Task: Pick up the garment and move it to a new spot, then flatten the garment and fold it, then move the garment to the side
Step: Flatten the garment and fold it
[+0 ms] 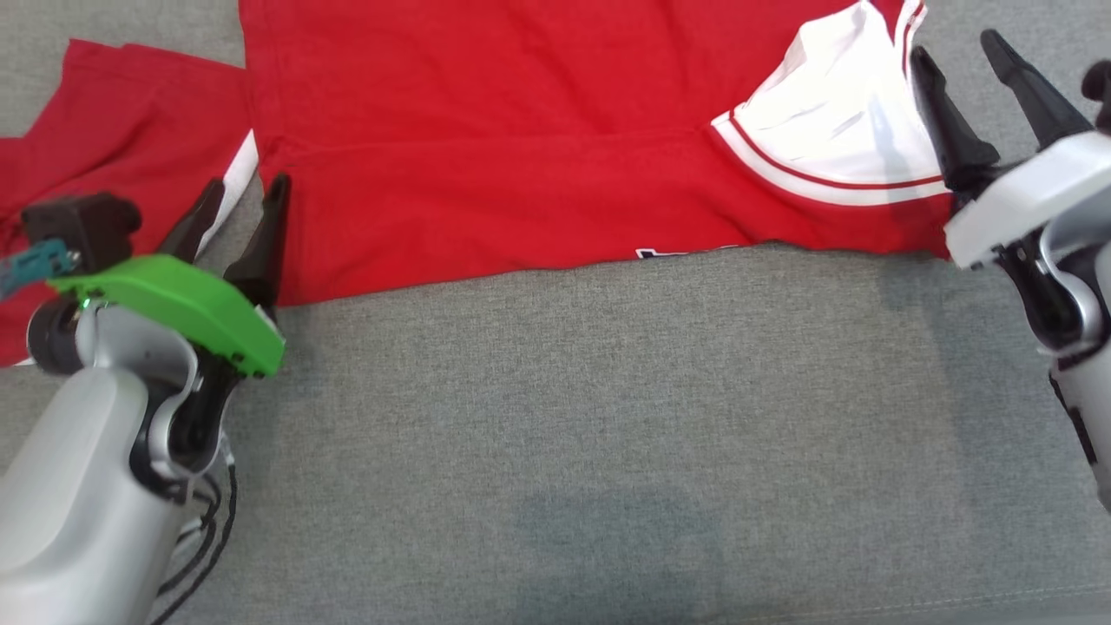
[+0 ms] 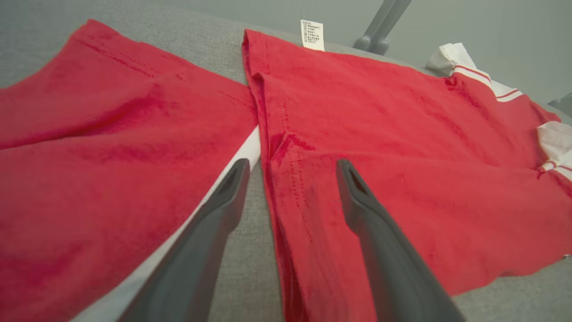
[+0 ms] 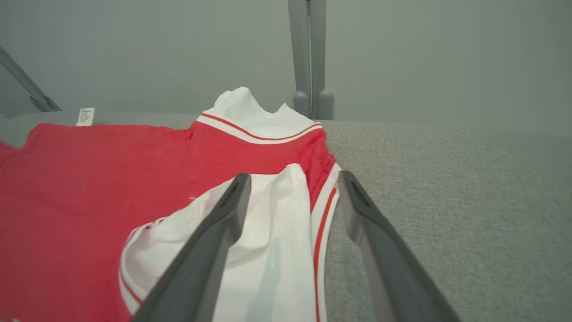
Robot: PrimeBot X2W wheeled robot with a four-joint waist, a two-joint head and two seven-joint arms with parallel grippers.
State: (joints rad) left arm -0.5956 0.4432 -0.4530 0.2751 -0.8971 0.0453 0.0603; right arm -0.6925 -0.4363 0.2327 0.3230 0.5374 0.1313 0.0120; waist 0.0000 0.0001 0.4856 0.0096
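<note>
Head view: the red garment (image 1: pixel 521 156) lies spread on grey upholstery (image 1: pixel 608 417). Our left gripper (image 1: pixel 246 193) and right gripper (image 1: pixel 956 54) flank its near corners, jaws spread, empty. Soft and light, we judge; pinch those corners.

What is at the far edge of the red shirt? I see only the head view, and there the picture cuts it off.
Observer: A small white label sticks up from the shirt's far edge.
Operator: And what is behind the shirt?
Observer: A grey post stands just behind the grey cushion.
Operator: Is there more white cloth beyond the right gripper?
Observer: Yes, a white piece with a red stripe rises in a peak at the far edge.
</note>
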